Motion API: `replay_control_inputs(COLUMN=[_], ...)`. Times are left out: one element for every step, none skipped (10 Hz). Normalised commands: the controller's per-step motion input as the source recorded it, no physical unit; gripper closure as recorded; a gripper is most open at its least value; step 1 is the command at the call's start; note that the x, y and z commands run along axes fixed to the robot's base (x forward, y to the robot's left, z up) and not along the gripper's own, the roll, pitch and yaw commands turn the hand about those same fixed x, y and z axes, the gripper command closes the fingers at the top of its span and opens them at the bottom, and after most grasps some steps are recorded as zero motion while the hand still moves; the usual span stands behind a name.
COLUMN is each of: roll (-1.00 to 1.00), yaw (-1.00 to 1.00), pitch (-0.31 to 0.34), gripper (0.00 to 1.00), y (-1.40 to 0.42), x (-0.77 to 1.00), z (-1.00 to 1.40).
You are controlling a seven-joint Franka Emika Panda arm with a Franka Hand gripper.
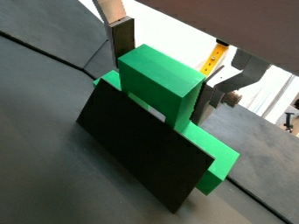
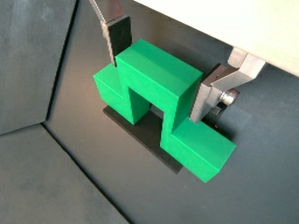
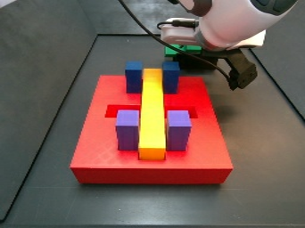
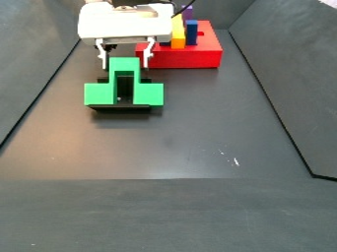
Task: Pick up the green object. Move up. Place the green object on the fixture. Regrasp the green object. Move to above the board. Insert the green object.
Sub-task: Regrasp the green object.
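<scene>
Gripper: low over the fixture, silver fingers straddling the raised top, jaws apart, a gap showing each side.
Green object: sitting on the dark fixture, beside the red board.
Board: yellow bar lying between blue and purple blocks.

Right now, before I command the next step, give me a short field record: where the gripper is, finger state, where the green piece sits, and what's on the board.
gripper: straddling the upper step of the bright green stepped plastic block
fingers: one on each side of the block; contact cannot be confirmed
green block: resting on the low dark fixture, beside the board
board: large flat red base bearing a long yellow bar flanked by blue and purple blocks
insertion: not done
</scene>
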Motion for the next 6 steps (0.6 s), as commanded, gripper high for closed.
replay_control_inputs(roll=[0.17,0.18,0.12,0.0,-0.01,-0.02], yaw=[0.0,0.0,0.0,0.0,0.0,0.0], pitch=[0.154,0.154,0.151,0.091,0.06,0.071], gripper=[0.0,0.0,0.0,0.0,0.0,0.0], y=[0.05,0.07,0.03,0.0,0.0,0.0], x=[0.1,0.12,0.08,0.0,0.0,0.0], z=[-0.11,-0.12,-0.11,-0.04,0.0,-0.03])
